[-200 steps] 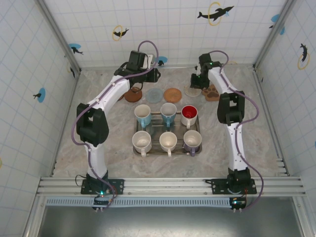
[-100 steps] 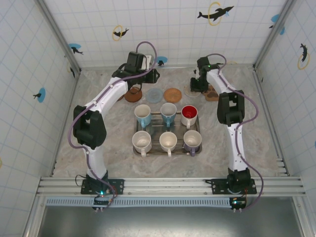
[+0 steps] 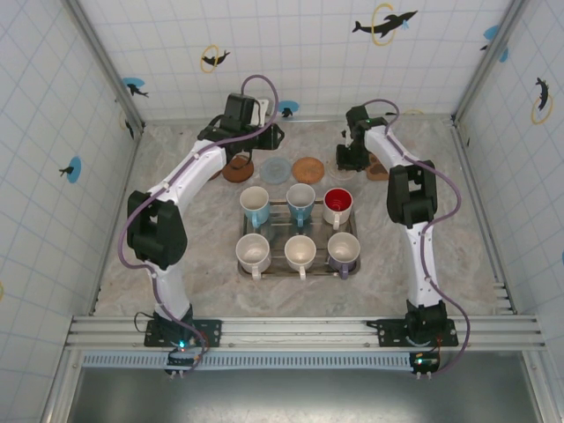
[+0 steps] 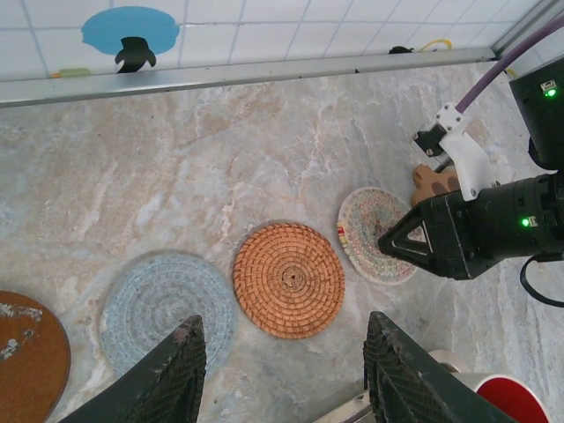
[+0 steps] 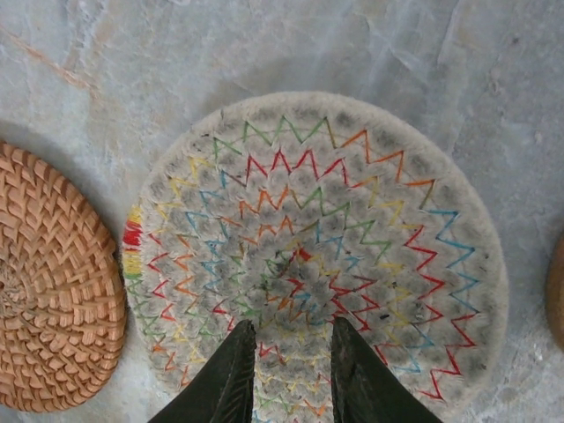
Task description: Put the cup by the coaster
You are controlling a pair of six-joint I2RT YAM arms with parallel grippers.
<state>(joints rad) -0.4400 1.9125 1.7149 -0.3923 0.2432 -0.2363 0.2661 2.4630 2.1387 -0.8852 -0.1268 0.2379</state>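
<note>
Six cups stand on a metal tray (image 3: 278, 231), among them a red-lined cup (image 3: 337, 205) and two blue cups (image 3: 255, 204). Behind the tray lies a row of coasters: brown (image 3: 236, 169), blue-grey (image 3: 274, 169), orange woven (image 3: 307, 167) and a multicoloured one (image 5: 317, 247). My left gripper (image 4: 284, 330) hovers open and empty above the blue-grey coaster. My right gripper (image 5: 291, 328) is low over the multicoloured coaster, jaws a narrow gap apart with nothing between them. In the top view the right gripper (image 3: 351, 159) covers most of that coaster.
A wooden paw-shaped coaster (image 3: 379, 167) lies right of the row. The tiled back wall (image 4: 264, 35) runs close behind the coasters. The right arm's black gripper body (image 4: 476, 233) reaches in beside my left gripper. Side walls enclose the marble table (image 3: 176, 229).
Both wrists have drifted a little to the left at the back of the table. The right gripper has settled over the multicoloured coaster. The cups have not moved.
</note>
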